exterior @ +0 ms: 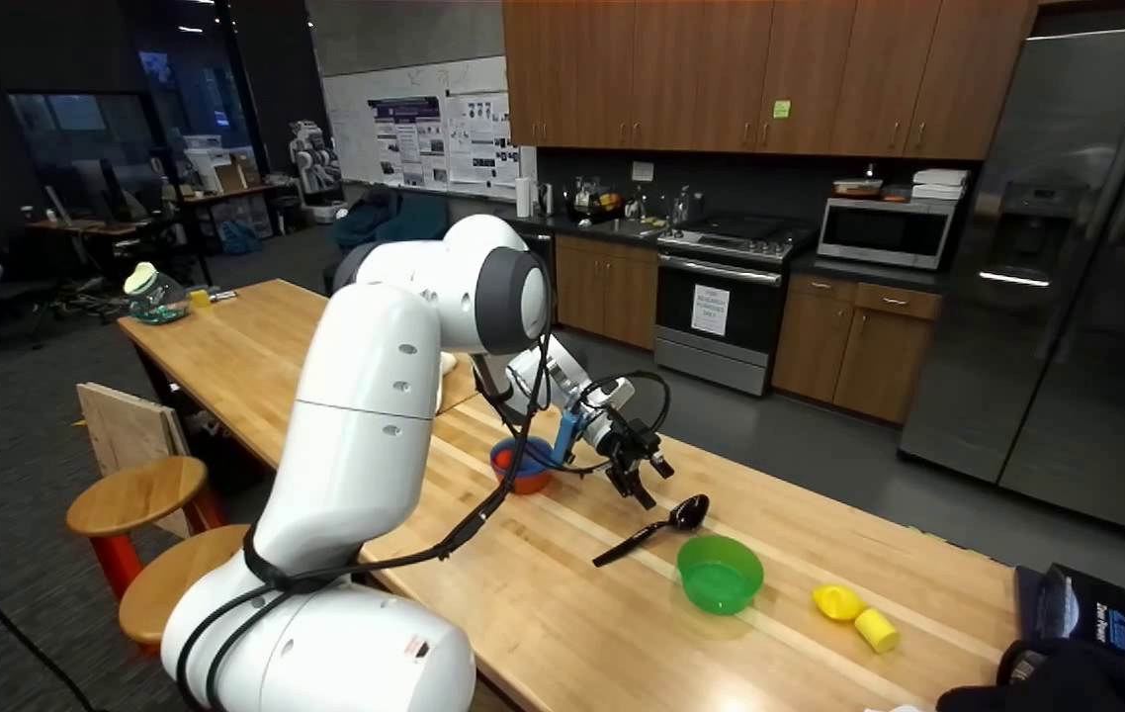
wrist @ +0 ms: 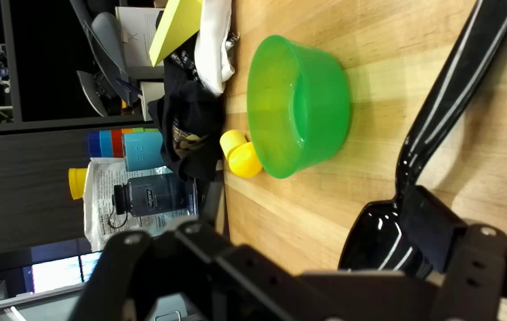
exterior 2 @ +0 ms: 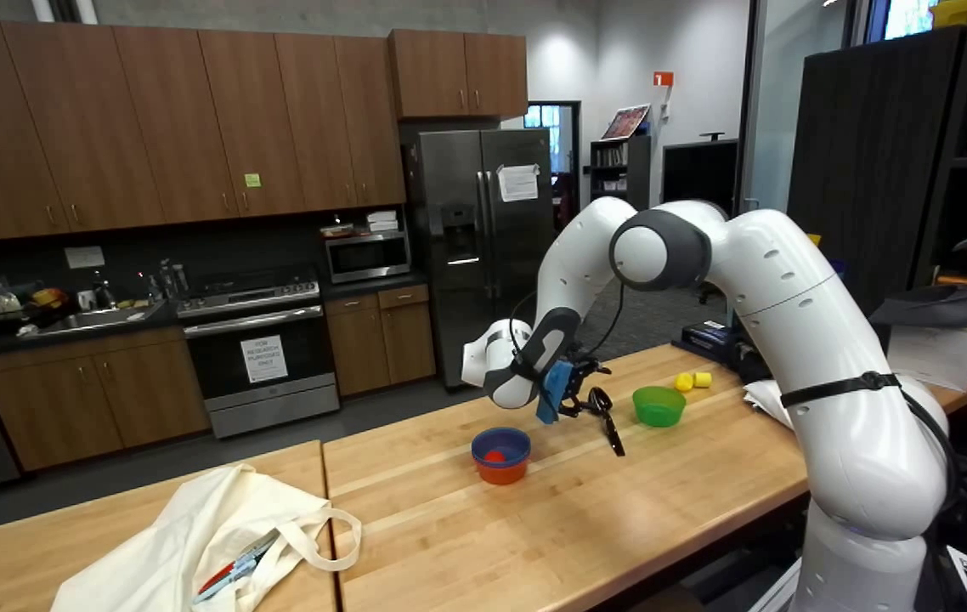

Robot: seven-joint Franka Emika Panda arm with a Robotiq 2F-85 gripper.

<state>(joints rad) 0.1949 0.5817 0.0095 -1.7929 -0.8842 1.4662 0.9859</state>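
You have empty jaws, spread apart, near the long black plastic spoon; it lies on the wooden surface beside the translucent green plastic bowl. No grip made yet.

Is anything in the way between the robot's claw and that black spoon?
Nothing visible stands between them. The open gripper is close to the black spoon; whether they touch is hard to tell. The green bowl sits off to one side, apart from the spoon.

Both exterior views overlooking table, sideways wrist close-up
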